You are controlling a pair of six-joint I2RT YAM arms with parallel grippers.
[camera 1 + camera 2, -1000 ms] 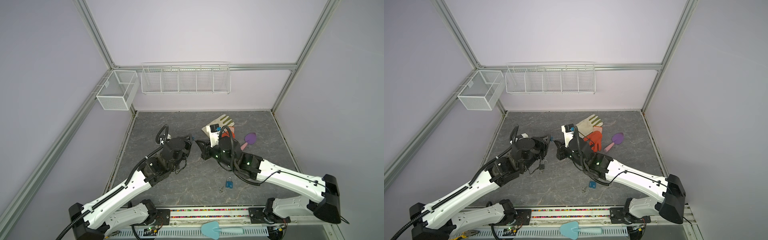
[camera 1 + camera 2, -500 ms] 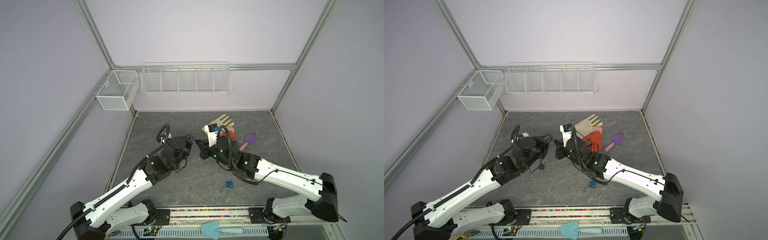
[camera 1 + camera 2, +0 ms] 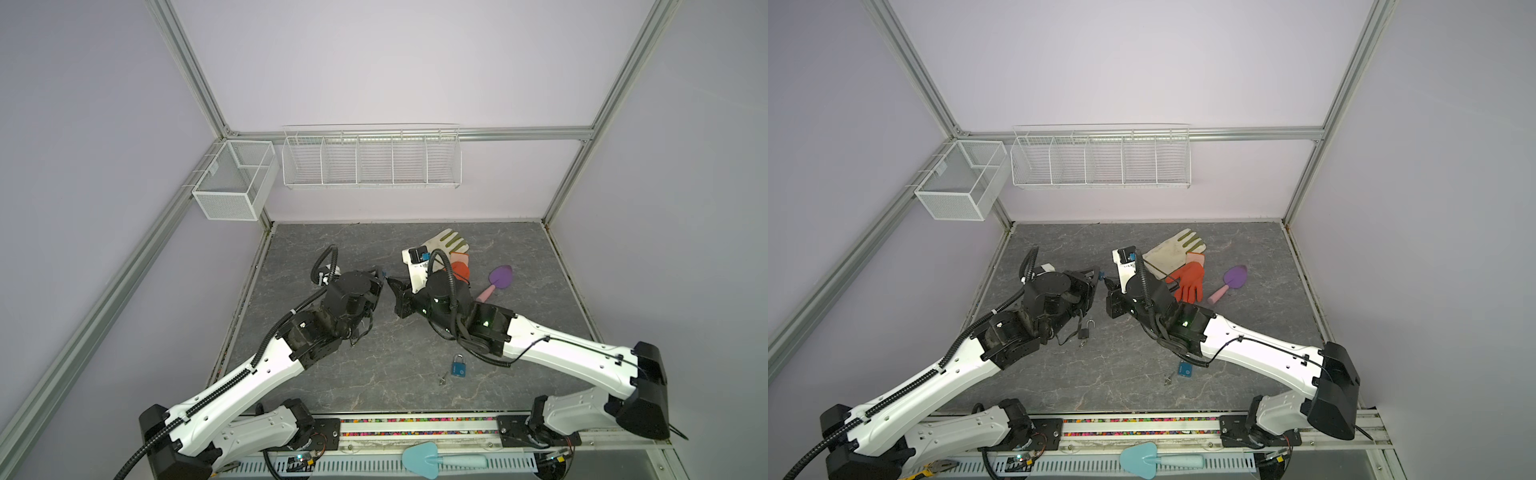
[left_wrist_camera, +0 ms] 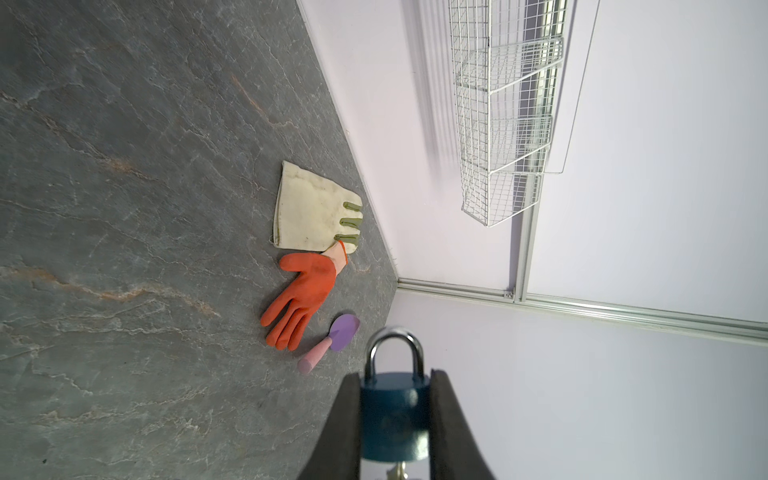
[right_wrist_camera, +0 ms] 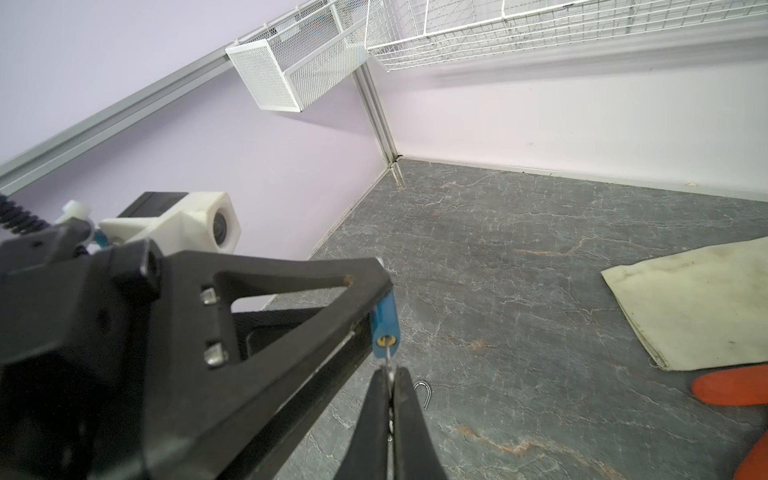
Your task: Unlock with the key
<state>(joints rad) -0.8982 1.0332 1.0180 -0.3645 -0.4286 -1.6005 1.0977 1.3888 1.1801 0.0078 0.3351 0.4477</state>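
A blue padlock (image 4: 395, 415) with its steel shackle (image 4: 397, 349) down in the body is clamped between the black fingers of my left gripper (image 4: 395, 419), which is shut on it. Its keyhole end (image 5: 384, 324) faces my right gripper (image 5: 389, 376), which is shut on a thin key (image 5: 389, 359) whose blade enters the keyhole. In both top views the two grippers meet tip to tip above the middle of the table: left gripper (image 3: 381, 276) (image 3: 1099, 276), right gripper (image 3: 390, 283) (image 3: 1107, 282).
A second blue padlock (image 3: 458, 368) with a key (image 3: 443, 379) lies near the front, and a black padlock (image 3: 1086, 332) lies under the left arm. A cream glove (image 3: 446, 243), an orange glove (image 3: 1190, 278) and a purple trowel (image 3: 498, 278) lie at the back right. Wire baskets (image 3: 370, 160) hang on the wall.
The right arm has edged slightly to the left, toward the padlock. Both grips look unchanged.
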